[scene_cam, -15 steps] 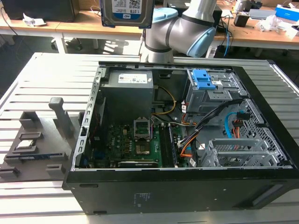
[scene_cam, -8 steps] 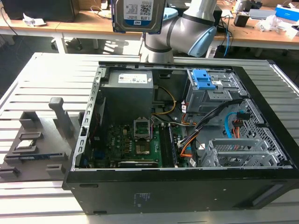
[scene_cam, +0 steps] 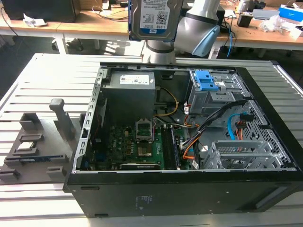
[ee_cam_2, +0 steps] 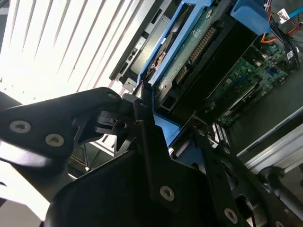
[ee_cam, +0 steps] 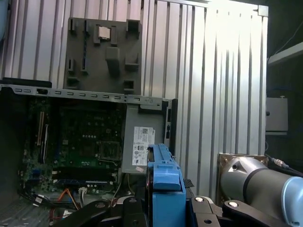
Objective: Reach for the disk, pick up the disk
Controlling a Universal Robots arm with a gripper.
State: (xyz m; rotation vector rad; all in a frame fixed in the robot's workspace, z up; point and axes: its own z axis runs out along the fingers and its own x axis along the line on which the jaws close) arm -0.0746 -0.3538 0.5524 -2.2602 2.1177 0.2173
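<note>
The disk (scene_cam: 155, 19), a silver hard drive with a white-and-blue label, hangs upright high above the back edge of the open computer case (scene_cam: 142, 198), in front of the grey arm (scene_cam: 201, 26). In both wrist views my gripper (ee_cam_2: 173, 135) (ee_cam: 165, 210) is shut on it. The black fingers (ee_cam_2: 142, 118) press on its blue side rails. The second wrist view shows the disk's (ee_cam_2: 189, 52) green circuit board and connector side. From the first wrist view, the disk's blue rail (ee_cam: 165, 182) stands edge-on between the fingers (ee_cam: 130, 208).
The case lies open on a slatted metal table (scene_cam: 47, 75), with motherboard (scene_cam: 137, 146), power supply (scene_cam: 130, 85) and a drive cage holding a bare blue bracket (scene_cam: 207, 80). A grey fixture tray (scene_cam: 40, 142) with small parts sits at the exterior view's left. Desks stand behind.
</note>
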